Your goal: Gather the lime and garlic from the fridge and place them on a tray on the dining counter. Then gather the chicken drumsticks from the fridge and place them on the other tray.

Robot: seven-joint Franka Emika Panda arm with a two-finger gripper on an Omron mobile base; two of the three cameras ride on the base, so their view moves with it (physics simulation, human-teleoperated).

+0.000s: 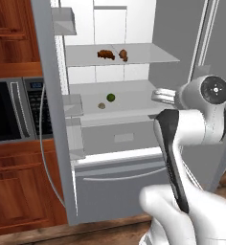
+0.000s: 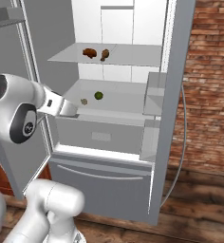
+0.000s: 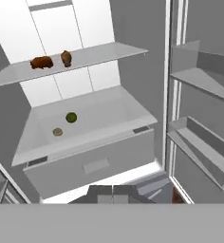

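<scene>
The fridge stands open, white inside. On its upper glass shelf lie two reddish-brown chicken drumsticks, the second one close beside the first. One shelf lower sit the dark green lime and, just in front of it, the small beige garlic. My gripper hovers shut and empty before the fridge opening, pointing at that lower shelf, well short of both. The trays and the dining counter are out of view.
A grey drawer closes the space under the lower shelf. Door bins line the open right door. A microwave sits among wooden cabinets to the left; a brick wall rises on the right.
</scene>
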